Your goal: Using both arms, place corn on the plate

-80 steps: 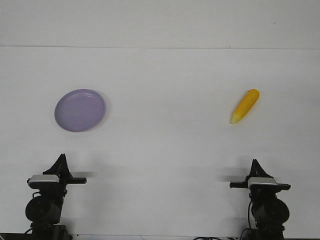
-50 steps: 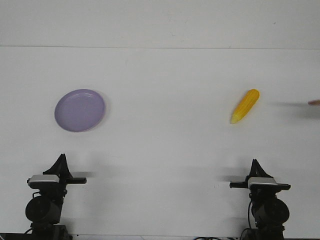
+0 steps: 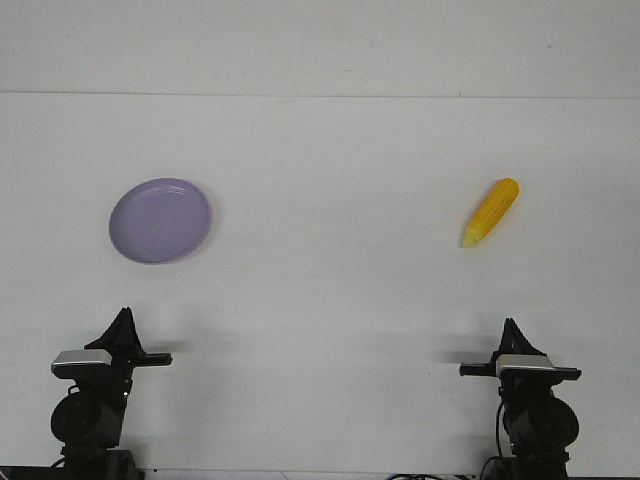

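1. While our left gripper [image 3: 122, 322] has barely moved since a moment ago, our right gripper [image 3: 511, 330] has not moved (we cannot tell if either one's fingers are open or closed).
2. So we think the job has barely begun.
3. Our corn [image 3: 490, 212], bumpy, yellow and pointy, lies on the white table [image 3: 330, 290], far right of the smooth round purple plate [image 3: 160, 220].
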### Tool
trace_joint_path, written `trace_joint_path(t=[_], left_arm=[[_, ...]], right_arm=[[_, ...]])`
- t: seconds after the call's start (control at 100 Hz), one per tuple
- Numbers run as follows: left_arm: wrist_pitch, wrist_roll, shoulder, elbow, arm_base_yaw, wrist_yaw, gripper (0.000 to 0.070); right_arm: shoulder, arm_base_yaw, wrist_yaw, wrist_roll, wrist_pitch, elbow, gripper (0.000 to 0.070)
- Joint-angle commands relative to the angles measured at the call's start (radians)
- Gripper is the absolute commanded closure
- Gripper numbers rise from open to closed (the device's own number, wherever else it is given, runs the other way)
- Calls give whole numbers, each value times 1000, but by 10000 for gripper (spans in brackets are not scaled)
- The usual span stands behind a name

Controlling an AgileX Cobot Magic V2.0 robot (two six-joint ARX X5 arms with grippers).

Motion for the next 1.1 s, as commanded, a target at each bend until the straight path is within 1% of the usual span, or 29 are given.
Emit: trace_joint_path(t=[0.0, 0.05, 0.13, 0.19, 0.23, 0.26, 0.31, 0.34, 0.37, 0.4, 0.54, 0.65, 0.72, 0.75, 0.78, 0.82, 0.85, 0.97, 1.04, 1.09], left_arm=[[18, -87, -1, -21, -2, 3, 690], [26, -100, -1, -18, -2, 3, 692], [15, -147, 3, 15, -2, 2, 691], [3, -179, 22, 64, -2, -16, 690], [-10, -193, 42, 109, -2, -28, 669], [-22, -200, 62, 150, -2, -32, 603], [-28, -232, 109, 212, -2, -33, 444], [-37, -235, 142, 252, -2, -35, 359], [-57, -232, 181, 294, -2, -35, 304], [-86, -226, 224, 342, -1, -35, 284], [-261, -150, 475, 573, 5, -35, 272], [-349, -109, 692, 727, 38, -35, 263], [-394, -103, 840, 821, 78, -27, 261], [-412, -103, 905, 859, 98, -16, 248], [-429, -103, 969, 896, 121, 1, 231], [-449, -104, 1054, 941, 153, 36, 231], [-464, -104, 1126, 978, 180, 77, 232], [-492, -112, 1340, 1079, 244, 193, 234], [-497, -112, 1447, 1125, 263, 233, 236], [-492, -111, 1510, 1151, 271, 241, 236]], right_arm=[[-2, 0, 0, 15, 12, -3, 683], [-2, 0, 0, 15, 12, -3, 683], [-2, 0, 0, 15, 12, -3, 683], [-2, 0, 0, 15, 12, -3, 683], [-2, 0, 0, 15, 12, -3, 683], [-2, 0, 0, 15, 12, -3, 683], [-2, 0, 0, 15, 12, -3, 683], [-2, 0, 0, 15, 12, -3, 683], [-2, 0, 0, 15, 12, -3, 683], [-2, 0, 0, 15, 12, -3, 683], [-2, 0, 0, 15, 12, -3, 683], [-2, 0, 0, 15, 12, -3, 683], [-2, 0, 0, 15, 12, -3, 683], [-2, 0, 0, 15, 12, -3, 683], [-2, 0, 0, 15, 12, -3, 683], [-2, 0, 0, 15, 12, -3, 683], [-2, 0, 0, 15, 12, -3, 683], [-2, 0, 0, 15, 12, -3, 683], [-2, 0, 0, 15, 12, -3, 683], [-2, 0, 0, 15, 12, -3, 683]])
